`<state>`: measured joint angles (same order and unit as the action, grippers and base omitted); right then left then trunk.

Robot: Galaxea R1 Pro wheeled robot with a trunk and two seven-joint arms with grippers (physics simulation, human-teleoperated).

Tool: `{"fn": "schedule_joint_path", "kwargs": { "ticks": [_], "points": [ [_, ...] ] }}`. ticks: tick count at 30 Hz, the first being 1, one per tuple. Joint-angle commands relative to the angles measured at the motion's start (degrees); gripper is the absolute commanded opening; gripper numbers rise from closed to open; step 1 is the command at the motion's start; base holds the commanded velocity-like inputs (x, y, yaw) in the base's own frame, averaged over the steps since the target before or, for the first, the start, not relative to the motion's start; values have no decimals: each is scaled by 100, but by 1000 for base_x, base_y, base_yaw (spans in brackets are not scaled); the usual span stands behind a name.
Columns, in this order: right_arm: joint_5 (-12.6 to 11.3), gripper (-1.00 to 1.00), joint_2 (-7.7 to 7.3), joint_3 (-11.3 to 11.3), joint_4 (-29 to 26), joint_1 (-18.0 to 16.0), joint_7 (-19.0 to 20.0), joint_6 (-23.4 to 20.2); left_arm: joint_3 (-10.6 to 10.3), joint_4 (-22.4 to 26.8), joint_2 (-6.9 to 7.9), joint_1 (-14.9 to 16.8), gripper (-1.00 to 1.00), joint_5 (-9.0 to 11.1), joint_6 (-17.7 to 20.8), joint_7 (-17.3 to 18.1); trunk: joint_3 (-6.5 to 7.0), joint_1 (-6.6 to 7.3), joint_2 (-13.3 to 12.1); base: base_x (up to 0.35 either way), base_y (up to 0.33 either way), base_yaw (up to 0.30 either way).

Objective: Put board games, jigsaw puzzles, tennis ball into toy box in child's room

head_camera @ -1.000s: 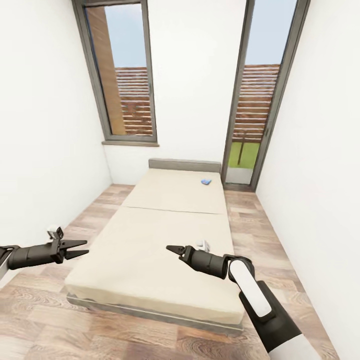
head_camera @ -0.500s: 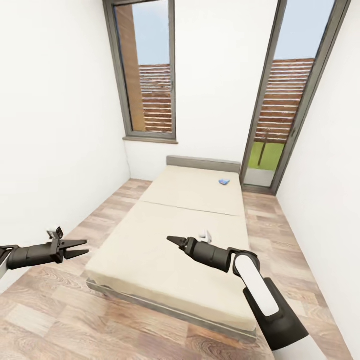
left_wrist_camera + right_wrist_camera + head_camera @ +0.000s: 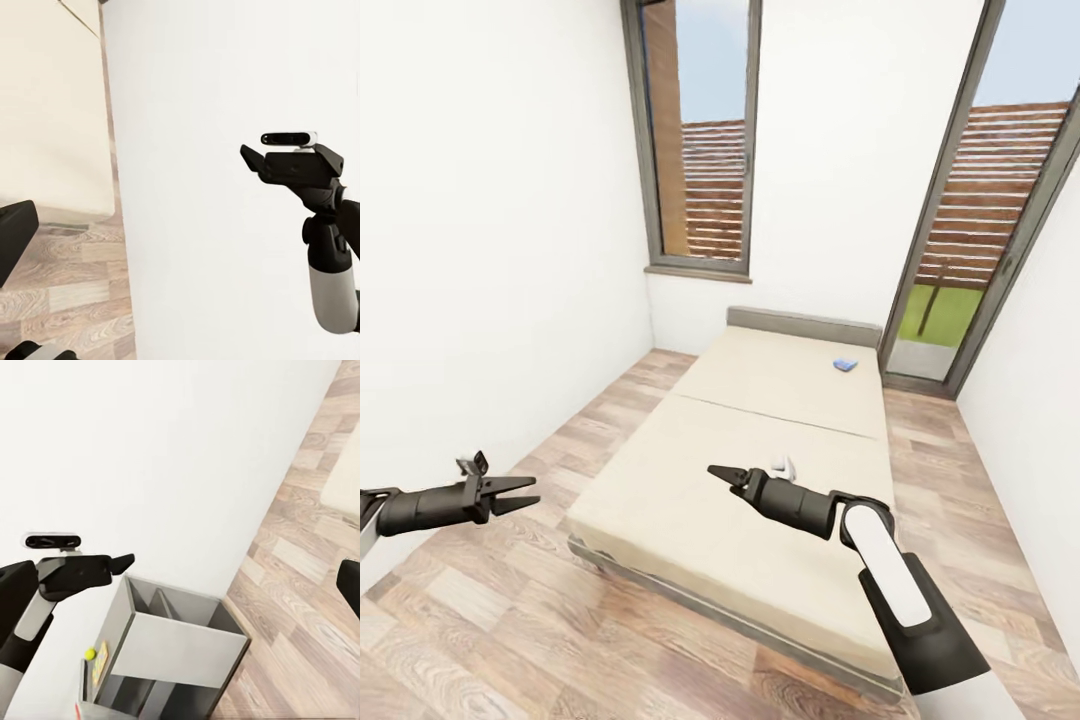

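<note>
While only the left arm hangs over the floor, the bed [image 3: 760, 470] runs its long axis from 6 toward 1 o'clock, headboard far. Small blue board game [image 3: 845, 365] lies near the headboard at 1 o'clock. Left gripper [image 3: 520, 493] is spread, empty; right gripper [image 3: 718, 474] spread, empty.

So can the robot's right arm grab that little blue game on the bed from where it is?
Probably not yet. The small blue board game lies at the far end of the bed, near the headboard, while the right gripper hovers over the near end. Nothing blocks the way; the robot likely needs to move closer.
</note>
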<state>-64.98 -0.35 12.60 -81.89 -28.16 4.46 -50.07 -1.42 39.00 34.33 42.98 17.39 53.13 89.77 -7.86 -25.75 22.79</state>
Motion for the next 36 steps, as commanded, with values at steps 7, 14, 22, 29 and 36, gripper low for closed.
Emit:
{"fn": "schedule_joint_path", "kwargs": {
  "ticks": [7, 14, 22, 29, 36],
  "points": [
    [57, 100, -11, -26, -5, -5, 53, -28, -18, 138, -222, 9, 100, -3, 68, 23, -55, -3, 13, 0, 0, 241],
    [63, 100, -10, -29, -3, -5, 54, -23, -18, 200, -269, 9, 100, -7, 67, 23, -98, -3, 13, 0, -94, 241],
    [72, 100, -5, -28, -3, -5, 55, -18, -15, 212, -277, 9, 100, -7, 62, 23, -147, -3, 13, 0, -256, 241],
    [80, 100, -1, -22, -3, -5, 54, -12, -16, 217, -278, 9, 100, 0, 54, 23, -190, -3, 13, 0, -176, 240],
    [87, 100, 4, -21, 1, -5, 50, -12, -18, 229, -278, 9, 100, 1, 54, 23, -232, -3, 13, -28, -39, 240]
  ]
}}
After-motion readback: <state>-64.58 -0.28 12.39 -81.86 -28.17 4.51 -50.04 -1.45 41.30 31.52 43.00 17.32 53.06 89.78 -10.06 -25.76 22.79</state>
